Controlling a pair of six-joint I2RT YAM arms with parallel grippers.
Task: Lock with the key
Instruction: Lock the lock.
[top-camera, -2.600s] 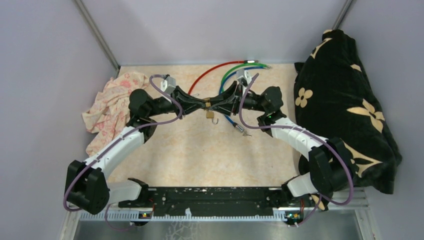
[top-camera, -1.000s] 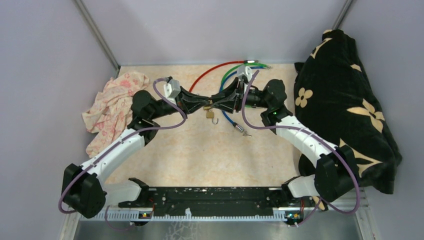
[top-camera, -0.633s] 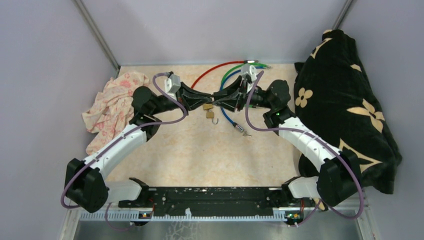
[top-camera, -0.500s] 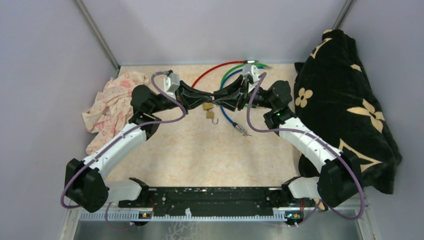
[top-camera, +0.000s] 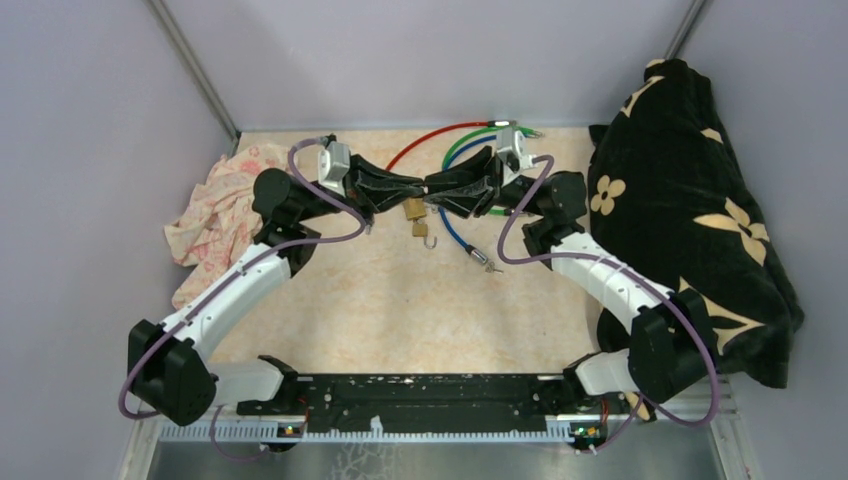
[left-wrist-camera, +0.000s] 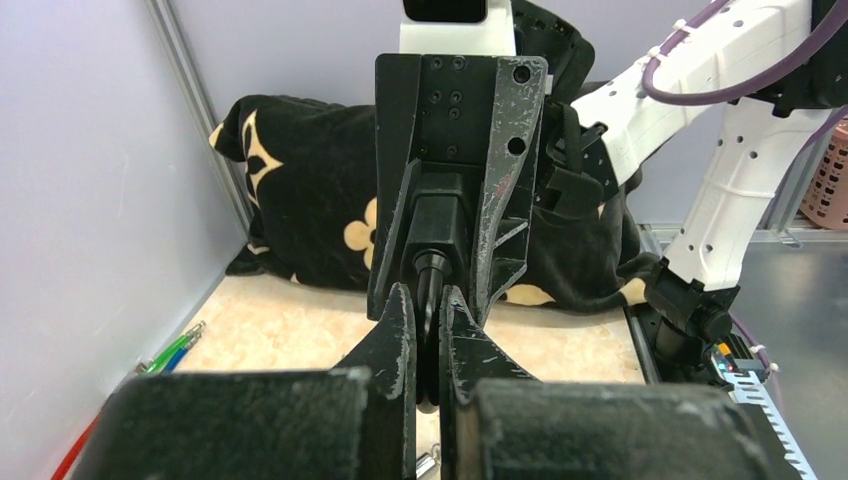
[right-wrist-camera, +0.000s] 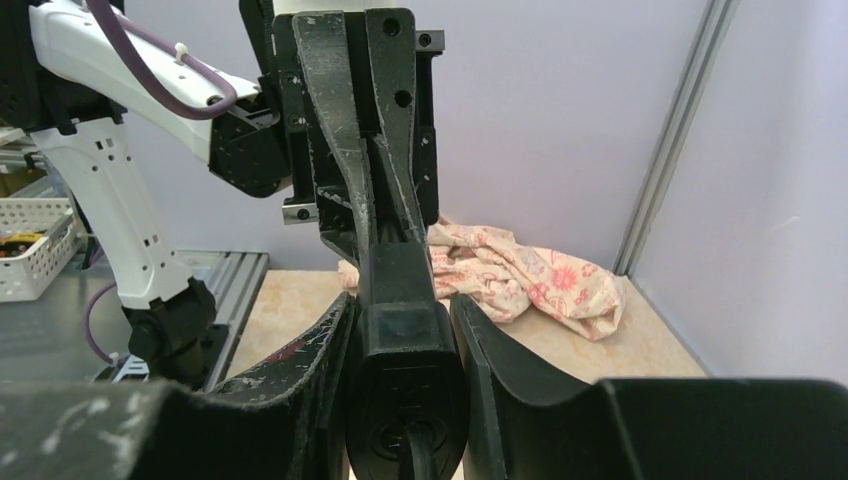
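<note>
Left gripper (top-camera: 412, 188) moved back, clenched, right gripper (top-camera: 440, 190) too, hold unclear, above padlock (top-camera: 412, 209)

You have a tan table (top-camera: 400, 310) in front of you. A pink flowery cloth (top-camera: 215, 225) lies bunched up on its left side. A big black pillow (top-camera: 690, 230) with cream flowers fills the right side. Near the back wall lie a red cable (top-camera: 420, 143), a green cable (top-camera: 462, 140) and a blue cable (top-camera: 455, 232).
</note>
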